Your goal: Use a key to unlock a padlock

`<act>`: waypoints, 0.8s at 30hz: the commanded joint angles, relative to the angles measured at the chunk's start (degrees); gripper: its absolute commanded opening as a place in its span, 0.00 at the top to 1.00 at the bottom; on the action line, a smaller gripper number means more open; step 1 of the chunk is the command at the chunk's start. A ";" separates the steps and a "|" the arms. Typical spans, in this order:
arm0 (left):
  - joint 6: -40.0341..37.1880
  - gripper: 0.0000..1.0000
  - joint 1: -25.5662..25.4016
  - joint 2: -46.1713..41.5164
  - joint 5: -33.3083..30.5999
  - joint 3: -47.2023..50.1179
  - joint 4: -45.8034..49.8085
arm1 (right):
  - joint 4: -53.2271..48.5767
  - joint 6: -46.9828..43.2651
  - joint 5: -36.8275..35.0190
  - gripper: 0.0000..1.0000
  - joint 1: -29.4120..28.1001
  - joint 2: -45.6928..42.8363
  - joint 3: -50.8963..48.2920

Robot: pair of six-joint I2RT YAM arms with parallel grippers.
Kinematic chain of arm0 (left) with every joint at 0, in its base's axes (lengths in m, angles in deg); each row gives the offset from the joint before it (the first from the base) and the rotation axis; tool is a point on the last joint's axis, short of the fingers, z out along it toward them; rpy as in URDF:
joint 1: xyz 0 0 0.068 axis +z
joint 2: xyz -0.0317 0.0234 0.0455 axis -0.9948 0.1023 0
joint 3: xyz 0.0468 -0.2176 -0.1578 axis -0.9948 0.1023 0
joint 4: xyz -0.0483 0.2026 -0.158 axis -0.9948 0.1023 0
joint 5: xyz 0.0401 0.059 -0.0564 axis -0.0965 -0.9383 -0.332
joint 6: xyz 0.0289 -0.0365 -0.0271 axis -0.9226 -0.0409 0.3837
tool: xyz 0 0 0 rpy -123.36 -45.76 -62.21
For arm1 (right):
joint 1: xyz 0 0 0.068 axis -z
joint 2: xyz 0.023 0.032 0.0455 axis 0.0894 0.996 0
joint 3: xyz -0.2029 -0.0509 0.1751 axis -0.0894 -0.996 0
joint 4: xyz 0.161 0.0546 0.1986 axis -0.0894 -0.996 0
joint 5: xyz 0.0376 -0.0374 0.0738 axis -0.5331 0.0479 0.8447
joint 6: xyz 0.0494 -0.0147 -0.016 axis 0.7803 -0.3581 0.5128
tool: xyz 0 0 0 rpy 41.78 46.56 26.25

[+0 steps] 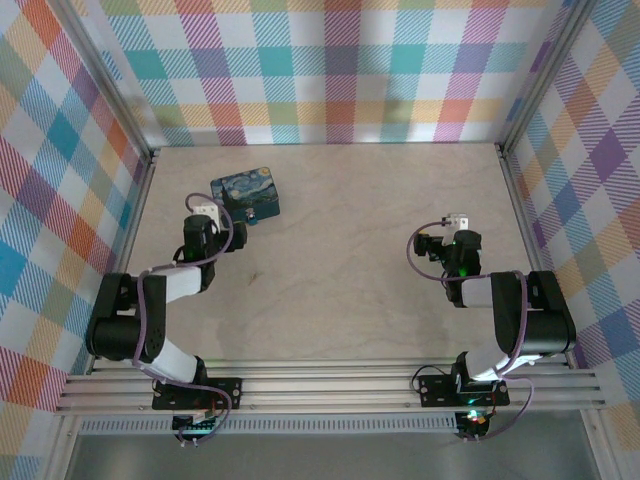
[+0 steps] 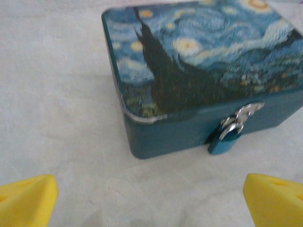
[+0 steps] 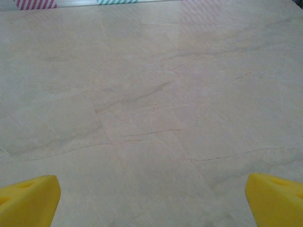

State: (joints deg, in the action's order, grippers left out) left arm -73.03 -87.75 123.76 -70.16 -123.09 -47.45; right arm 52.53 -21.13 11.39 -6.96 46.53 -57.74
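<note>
At the far left of the table [image 1: 350,250] sits a round-cornered tin box [image 2: 199,71], glossy, printed with a swirling night sky. Its small blue padlock [image 2: 225,139] hangs from a silvery hasp [image 2: 244,116], seemingly locked. Just before it hovers the left gripper [image 2: 151,203], the right gripper [image 3: 151,201] over bare pale marbled tabletop; both jaws gape empty, no key held, so unlocking looks unstarted

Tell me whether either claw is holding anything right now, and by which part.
Nothing is held. The left claw stands open, short of the padlock hanging on the blue box; the right claw stands open over the table.
</note>
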 commanded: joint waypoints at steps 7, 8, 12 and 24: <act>7.81 0.00 0.52 -1.98 -5.07 -16.52 30.93 | -8.36 0.52 1.11 0.00 0.46 -3.97 5.06; 9.93 0.00 0.95 -0.66 -5.66 -20.20 35.72 | -10.95 0.38 1.38 0.00 0.42 -4.89 6.03; 16.32 0.00 4.50 6.22 0.27 -32.33 50.12 | -19.90 0.28 2.09 0.00 0.47 -8.01 9.56; 13.24 0.18 8.03 28.76 13.53 -62.58 70.96 | -52.39 9.71 10.85 0.04 0.42 -6.11 29.32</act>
State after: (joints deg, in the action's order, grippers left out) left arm -57.75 -80.99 148.88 -61.75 -181.07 14.77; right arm 13.47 -16.21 16.24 -6.96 38.01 -34.72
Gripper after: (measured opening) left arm 0.852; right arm 0.970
